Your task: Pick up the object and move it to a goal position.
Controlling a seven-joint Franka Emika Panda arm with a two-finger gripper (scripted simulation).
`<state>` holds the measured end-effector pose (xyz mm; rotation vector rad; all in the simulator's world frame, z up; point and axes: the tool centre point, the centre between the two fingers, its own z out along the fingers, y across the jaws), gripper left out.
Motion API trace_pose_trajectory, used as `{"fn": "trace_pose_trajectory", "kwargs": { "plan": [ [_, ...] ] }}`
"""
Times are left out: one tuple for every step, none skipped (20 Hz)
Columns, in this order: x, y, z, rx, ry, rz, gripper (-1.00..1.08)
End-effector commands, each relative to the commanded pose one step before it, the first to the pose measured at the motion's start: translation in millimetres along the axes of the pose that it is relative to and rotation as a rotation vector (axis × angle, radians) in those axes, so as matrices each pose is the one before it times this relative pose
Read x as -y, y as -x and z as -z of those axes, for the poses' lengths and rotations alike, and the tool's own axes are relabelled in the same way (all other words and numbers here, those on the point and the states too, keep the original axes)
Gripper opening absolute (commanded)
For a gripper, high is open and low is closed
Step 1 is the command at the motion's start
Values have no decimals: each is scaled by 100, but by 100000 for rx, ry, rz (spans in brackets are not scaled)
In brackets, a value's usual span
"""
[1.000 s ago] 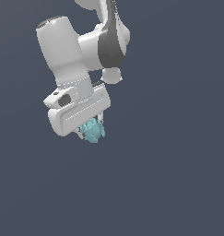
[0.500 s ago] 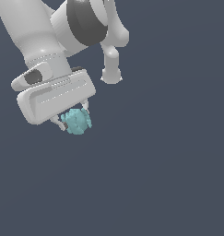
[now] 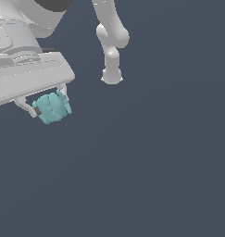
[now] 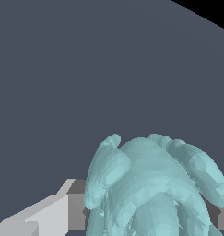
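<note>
Surface [image 3: 160, 176]: one flat, dark slate-grey plane fills the room as far as I can see, nothing standing on it. No goal marker shows anywhere on it in either view.

Arm [image 3: 111, 51]: the white Panda reaches in from the top; a far link with a rounded end hangs near the middle top of the exterior view, and the wrist housing bulks large at the exterior view's left.

Gripper [image 3: 50, 105]: the jaws are spread wide around the object, one finger [image 3: 26, 107] on each side of it. The wrist view shows a grey pad pressed at the blob's flank.

Object [image 3: 53, 107]: the pale teal, knobbly blob sits between the jaws, under the hand, held clear of the surface as far as I can judge. In the wrist view it fills the near foreground, [image 4: 152, 189], lumpy lobes spilling past the pads.

Change: a second ago hand and blob hung near the middle of the exterior view; now both have swung well toward that view's left and look much larger, so closer to that camera. The blob has stayed put in the grip.

Meaning: I'd say the pick-up is done and the carry is under way; the grasp looks firm enough.
</note>
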<state>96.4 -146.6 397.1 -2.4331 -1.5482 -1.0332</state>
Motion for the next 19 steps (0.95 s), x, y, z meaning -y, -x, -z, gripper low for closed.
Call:
{"fn": "trace_pose_trajectory", "kwargs": {
  "plan": [
    [-896,-76,1342,-2805,154,2433,-100],
    [-327,-10,469,-941,52,790,-100],
    [-311,-8,438,-882,39,734,-100],
    [-292,-7,404,-818,28,673,-100],
    [-266,-4,364,-738,20,604,-100],
    [-236,-4,323,-655,16,534,-100],
    [-207,-2,284,-574,12,467,-100],
    [-180,0,245,-494,9,401,-100],
    [-153,0,207,-419,6,339,-100],
    [-127,0,170,-345,2,277,-100],
    [-101,-1,133,-273,-1,216,-100],
    [-77,-1,96,-201,-5,155,-100],
    [-51,-5,60,-137,-10,99,-100],
    [-31,7,20,-42,-10,23,-100],
    [2,-22,2,0,0,0,-100],
    [13,16,-69,78,-43,-105,-100],
    [41,-8,-77,132,-19,-125,-100],
    [32,-1,-61,107,-13,-99,-100],
    [21,-29,-9,0,0,0,-100]
  ]
}}
